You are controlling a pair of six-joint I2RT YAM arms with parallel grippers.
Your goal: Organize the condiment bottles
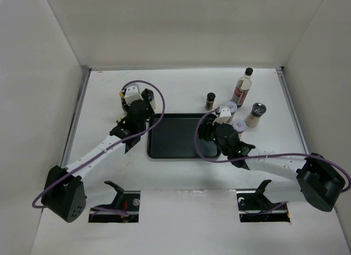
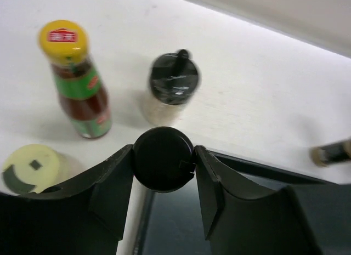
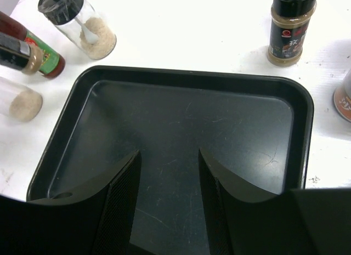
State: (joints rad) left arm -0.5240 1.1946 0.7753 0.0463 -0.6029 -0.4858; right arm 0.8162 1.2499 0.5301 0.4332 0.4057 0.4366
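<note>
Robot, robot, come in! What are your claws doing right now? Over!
Left claw shut on black-lidded jar, by the tray edge. Right claw open, holding nothing, above the tray. Nothing in the way. Over.

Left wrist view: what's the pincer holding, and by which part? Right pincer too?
Left pincer grips a round black bottle cap by its sides; the body below is hidden. Right pincer is open above the flat black rectangular tray, holding nothing.
</note>
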